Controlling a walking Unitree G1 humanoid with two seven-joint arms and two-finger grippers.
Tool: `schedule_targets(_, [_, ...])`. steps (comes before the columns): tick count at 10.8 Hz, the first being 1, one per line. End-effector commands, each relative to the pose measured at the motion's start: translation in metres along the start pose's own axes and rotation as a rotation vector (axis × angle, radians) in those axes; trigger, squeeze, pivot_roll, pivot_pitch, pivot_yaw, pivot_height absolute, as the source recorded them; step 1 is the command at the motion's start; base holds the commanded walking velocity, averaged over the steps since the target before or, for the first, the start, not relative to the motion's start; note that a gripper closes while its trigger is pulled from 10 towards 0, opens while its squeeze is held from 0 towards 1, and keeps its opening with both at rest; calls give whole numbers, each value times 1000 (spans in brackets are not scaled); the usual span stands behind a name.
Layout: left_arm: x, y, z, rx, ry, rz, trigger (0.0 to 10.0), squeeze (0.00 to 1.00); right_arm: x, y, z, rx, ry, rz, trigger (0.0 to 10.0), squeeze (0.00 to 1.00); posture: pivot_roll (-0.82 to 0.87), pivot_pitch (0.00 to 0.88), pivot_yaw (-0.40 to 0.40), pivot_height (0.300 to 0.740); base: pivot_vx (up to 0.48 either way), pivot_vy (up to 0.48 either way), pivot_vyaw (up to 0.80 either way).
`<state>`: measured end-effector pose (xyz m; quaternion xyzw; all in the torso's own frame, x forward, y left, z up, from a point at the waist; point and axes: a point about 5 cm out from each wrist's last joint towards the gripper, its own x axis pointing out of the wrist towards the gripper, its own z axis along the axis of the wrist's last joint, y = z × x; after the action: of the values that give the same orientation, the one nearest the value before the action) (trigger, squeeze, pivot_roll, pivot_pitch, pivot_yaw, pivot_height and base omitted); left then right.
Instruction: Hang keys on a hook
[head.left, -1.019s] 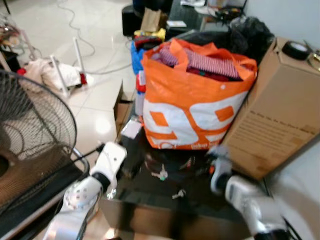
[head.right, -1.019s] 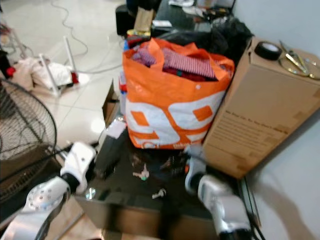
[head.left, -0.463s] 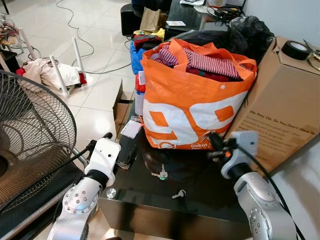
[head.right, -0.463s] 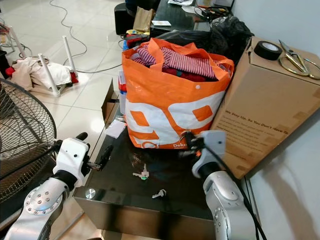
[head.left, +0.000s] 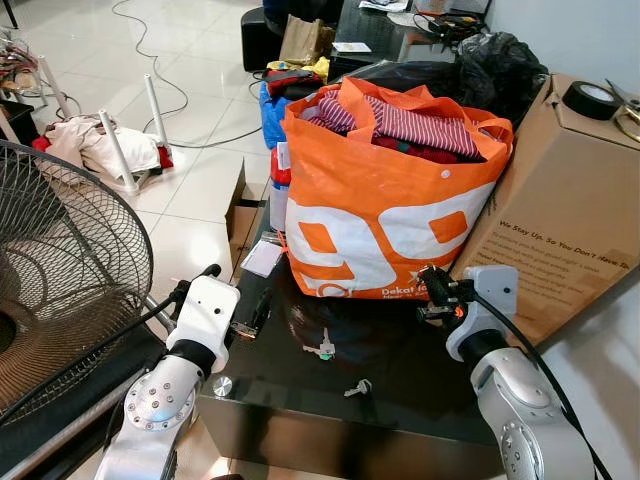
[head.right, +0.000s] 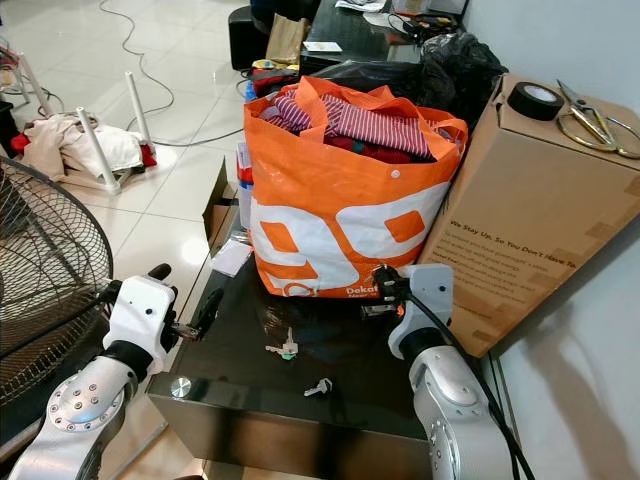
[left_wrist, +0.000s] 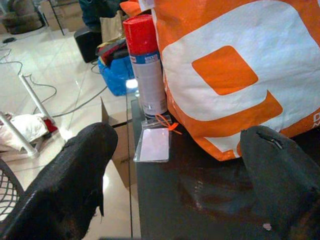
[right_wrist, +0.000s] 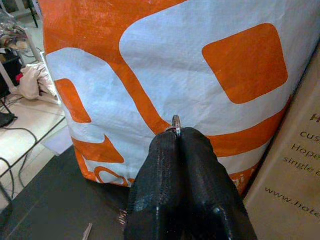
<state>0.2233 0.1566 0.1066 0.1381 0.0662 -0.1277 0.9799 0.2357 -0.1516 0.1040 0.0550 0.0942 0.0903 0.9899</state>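
My right gripper (head.left: 432, 285) is held above the black table (head.left: 400, 385), just in front of the orange bag (head.left: 390, 200). It is shut on a small metal key ring (right_wrist: 176, 121) that pokes out between the fingertips. A bunch of keys with a green tag (head.left: 322, 348) lies on the table left of that gripper. A single small key (head.left: 357, 387) lies nearer the front edge. My left gripper (head.left: 248, 312) hovers open at the table's left edge with nothing between its fingers (left_wrist: 75, 185).
A tall cardboard box (head.left: 560, 230) with a tape roll (head.left: 590, 98) on top leans right of the bag. A red-capped spray can (left_wrist: 147, 65) and a clear card (left_wrist: 154, 145) sit at the bag's left. A large fan (head.left: 60, 270) stands at my left.
My right gripper rose from the tabletop to the front of the bag, shut on the ring. The blur of one second ago has gone. My left gripper barely moved.
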Motion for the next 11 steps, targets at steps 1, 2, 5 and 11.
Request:
schedule_targets(1, [-1,0,3,1,-11,11,10000,98,0,-1,2,3,-1,-7,10000,0,73,0,-88,740,0,0,0])
schedule_targets(2, [-1,0,3,1,-12,12,10000,98,-1,-1,2,6,3,-5,10000,0,78,0,-89,740,0,0,0])
schedule_targets(5, [1,0,4,0,-13,21,10000,90,0,-1,3,13,6,-12,10000,0,76,0,-90,740,0,0,0])
schedule_targets(11, [2,2,4,-1,-16,26,10000,94,-1,-1,3,46,6,-21,10000,0,70,0,-86,740,0,0,0])
